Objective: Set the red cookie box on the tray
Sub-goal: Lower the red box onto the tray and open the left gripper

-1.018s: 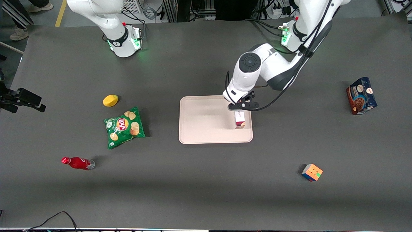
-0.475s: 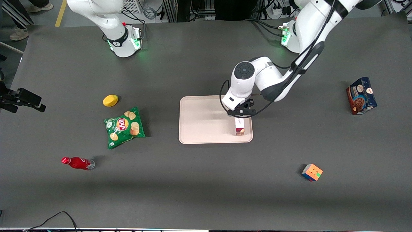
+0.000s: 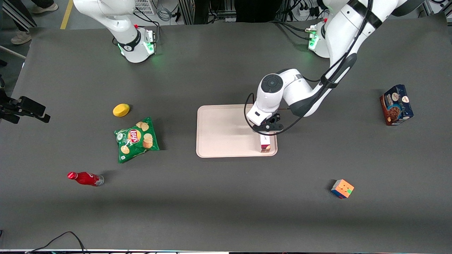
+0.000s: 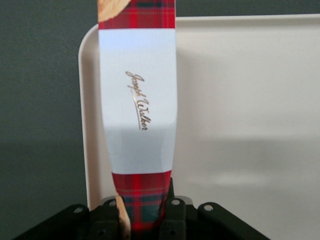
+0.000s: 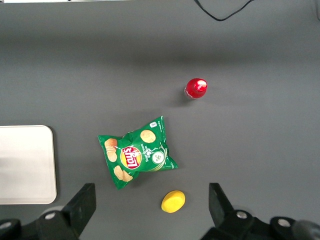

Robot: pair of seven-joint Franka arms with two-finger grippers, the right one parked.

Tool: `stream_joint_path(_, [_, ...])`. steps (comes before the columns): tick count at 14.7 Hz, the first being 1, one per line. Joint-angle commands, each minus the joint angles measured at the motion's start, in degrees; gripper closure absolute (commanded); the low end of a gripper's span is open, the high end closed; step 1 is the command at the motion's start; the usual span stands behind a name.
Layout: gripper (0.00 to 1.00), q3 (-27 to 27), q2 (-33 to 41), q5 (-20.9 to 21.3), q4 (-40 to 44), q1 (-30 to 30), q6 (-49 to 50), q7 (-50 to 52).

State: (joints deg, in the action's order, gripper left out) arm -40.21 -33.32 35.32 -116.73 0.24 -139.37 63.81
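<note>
The red cookie box point(image 3: 265, 144) is a slim red tartan carton with a white label panel. It hangs over the corner of the pale cream tray point(image 3: 226, 135) that is nearest the front camera and toward the working arm's end. My left gripper point(image 3: 267, 129) is shut on one end of the box. In the left wrist view the box point(image 4: 137, 110) runs away from my gripper point(image 4: 143, 220) along the tray's rim point(image 4: 85, 150), and the fingers point(image 4: 176, 217) press its tartan end. Whether the box touches the tray floor does not show.
A blue-and-brown cookie box point(image 3: 396, 104) stands toward the working arm's end. A colour cube point(image 3: 342, 188) lies nearer the front camera. A green chip bag point(image 3: 136, 138), a yellow lemon point(image 3: 121, 110) and a red bottle point(image 3: 84, 178) lie toward the parked arm's end.
My gripper has carried the red cookie box toward the front camera along the tray's edge, and lower. The box now sits over the tray's near corner.
</note>
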Motion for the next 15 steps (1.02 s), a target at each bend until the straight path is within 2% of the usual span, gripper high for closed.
stream_joint_path(1, [0.59, 0.22, -0.78, 1.77, 1.06, -0.60, 0.06, 1.58])
stream_joint_path(3, [0.13, 0.83, -1.04, 1.86, 1.24, -0.60, -0.02, 1.58])
stream_joint_path(4, [0.01, 1.09, -1.05, 2.04, 1.24, -0.60, 0.06, 1.58])
stream_joint_path(11, [0.00, 1.01, 1.05, 3.09, 2.29, 0.02, 1.46, 0.44])
stream_joint_path(13, [0.00, -0.04, 4.47, 2.83, 3.78, -0.07, 6.27, -2.27])
stream_joint_path(15, [0.00, -3.46, 7.38, 1.87, 7.11, 0.19, 13.73, -10.94])
